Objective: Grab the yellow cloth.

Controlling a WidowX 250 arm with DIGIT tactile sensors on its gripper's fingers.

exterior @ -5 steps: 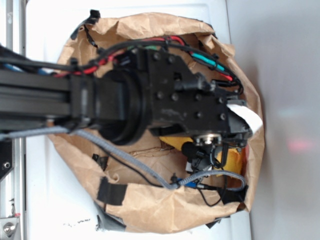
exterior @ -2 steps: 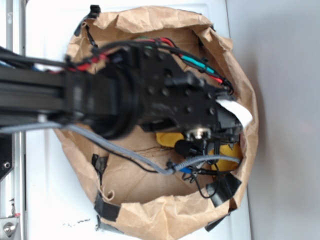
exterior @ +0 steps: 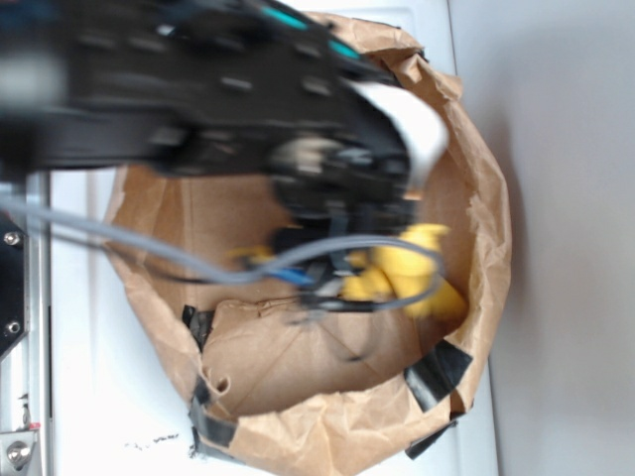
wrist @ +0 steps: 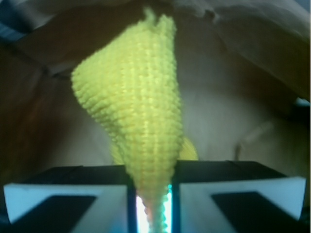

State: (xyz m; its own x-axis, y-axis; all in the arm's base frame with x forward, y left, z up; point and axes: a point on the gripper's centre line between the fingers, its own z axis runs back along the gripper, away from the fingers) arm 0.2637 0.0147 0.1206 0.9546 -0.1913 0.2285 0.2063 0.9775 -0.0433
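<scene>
The black, bolt-studded robot arm (exterior: 198, 89) reaches in from the left across the upper part of the exterior view, blurred, with grey and black cables looping beneath its wrist. Its gripper (wrist: 150, 204) points to the lower right there. In the wrist view the two white-faced, black-backed fingers (wrist: 68, 204) stand nearly together, clamped on a narrow fold of the bright yellow, knobbly terry cloth (wrist: 136, 107), which fills the thin gap between them.
</scene>
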